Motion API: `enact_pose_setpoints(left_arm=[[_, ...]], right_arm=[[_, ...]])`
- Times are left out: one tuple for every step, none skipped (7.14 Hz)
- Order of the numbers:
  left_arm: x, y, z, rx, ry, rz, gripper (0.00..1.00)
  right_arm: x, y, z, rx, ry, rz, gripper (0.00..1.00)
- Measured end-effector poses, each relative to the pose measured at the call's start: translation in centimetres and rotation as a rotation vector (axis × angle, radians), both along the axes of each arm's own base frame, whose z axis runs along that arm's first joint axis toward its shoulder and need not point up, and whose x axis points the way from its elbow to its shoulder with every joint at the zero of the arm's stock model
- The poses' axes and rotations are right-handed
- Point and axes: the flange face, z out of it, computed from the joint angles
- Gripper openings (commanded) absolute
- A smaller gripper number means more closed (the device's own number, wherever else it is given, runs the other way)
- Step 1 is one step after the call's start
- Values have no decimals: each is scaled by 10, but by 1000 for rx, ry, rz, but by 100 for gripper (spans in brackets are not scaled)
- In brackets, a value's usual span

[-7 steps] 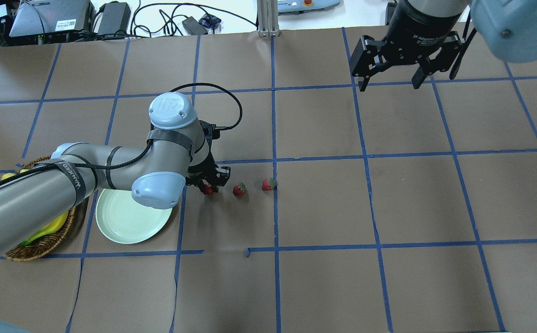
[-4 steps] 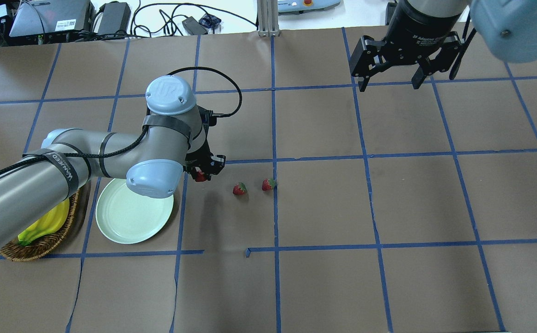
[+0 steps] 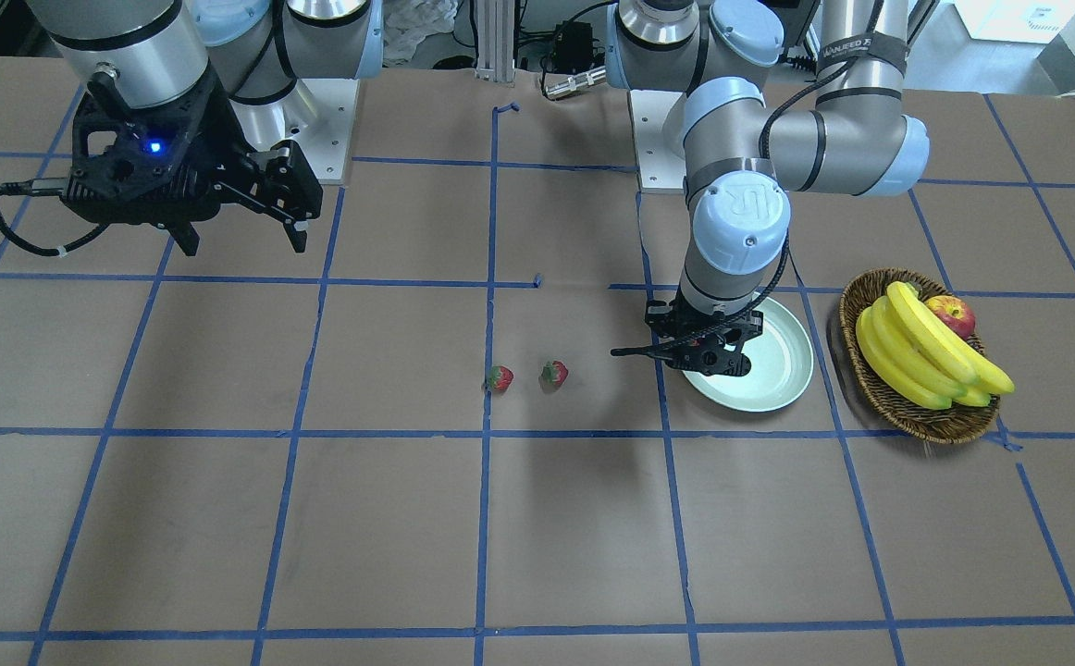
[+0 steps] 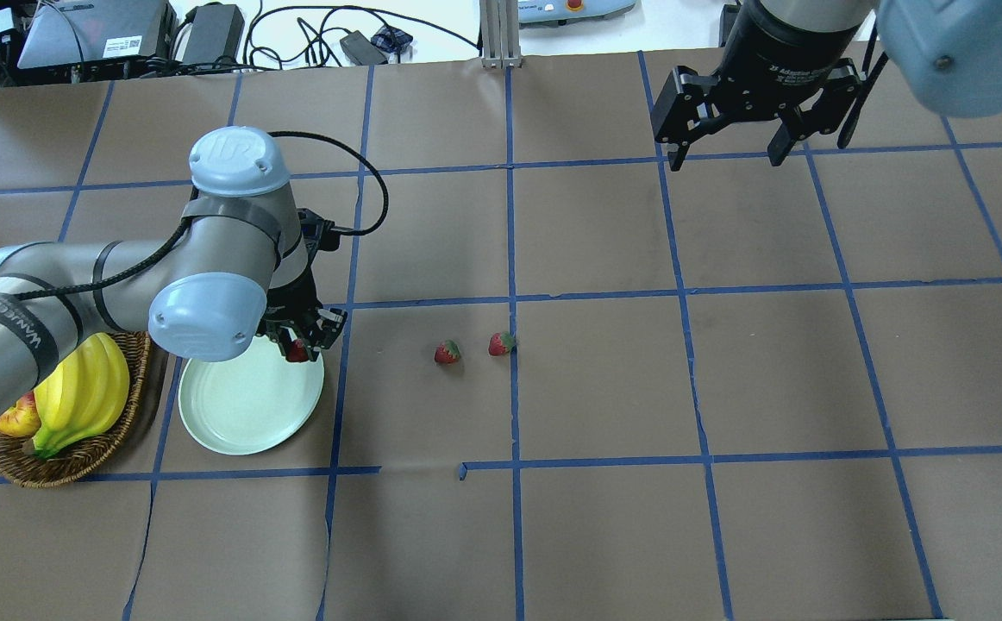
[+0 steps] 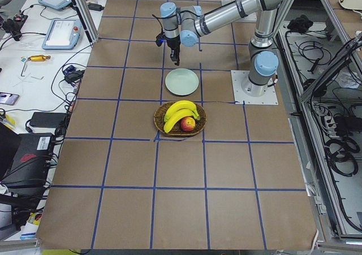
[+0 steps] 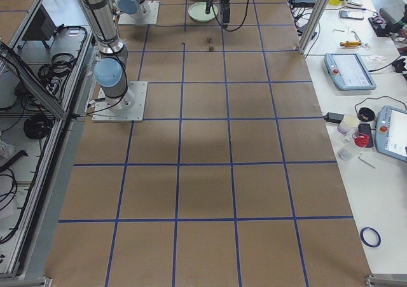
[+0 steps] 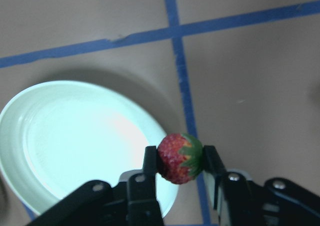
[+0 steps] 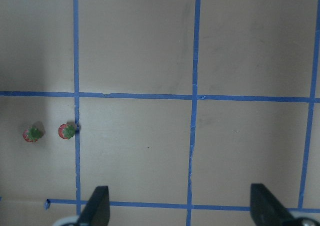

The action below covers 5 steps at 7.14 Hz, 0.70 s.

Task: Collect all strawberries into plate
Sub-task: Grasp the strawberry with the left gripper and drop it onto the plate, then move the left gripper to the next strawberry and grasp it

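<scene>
My left gripper [image 7: 180, 168] is shut on a red strawberry [image 7: 180, 157] with a green cap, held in the air over the rim of the mint-green plate [image 7: 75, 136]. From overhead the same strawberry [image 4: 297, 350] hangs at the plate's [image 4: 242, 414] far right edge, under the left gripper [image 4: 301, 338]. Two more strawberries [image 4: 447, 352] [image 4: 500, 344] lie on the brown paper right of the plate, also seen as strawberries [image 3: 553, 373] [image 3: 499, 378] from the front. My right gripper [image 4: 725, 147] hovers open and empty, high at the far right.
A wicker basket [image 4: 65, 461] with bananas [image 4: 78, 392] and an apple [image 4: 16, 418] stands just left of the plate. Blue tape lines grid the brown paper. Cables and boxes lie beyond the table's far edge.
The left gripper has lifted one strawberry off the table and carried it left, from beside the other two to over the plate's edge. The right arm has stayed still.
</scene>
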Motion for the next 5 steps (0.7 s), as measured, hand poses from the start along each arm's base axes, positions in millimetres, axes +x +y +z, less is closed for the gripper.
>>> enact_pose_setpoints(left_arm=[[11, 14, -16, 13, 6, -11, 84], [15, 22, -27, 19, 11, -4, 93], [15, 21, -29, 6, 18, 22, 96], [11, 8, -17, -41, 39, 75, 95], [-1, -12, 1, -94, 78, 142, 88]], right_arm=[[0, 0, -1, 1, 0, 0, 100], [0, 0, -1, 3, -1, 0, 100], [0, 0, -2, 4, -1, 0, 100], [0, 0, -2, 5, -1, 0, 100], [0, 0, -2, 6, -1, 0, 100]])
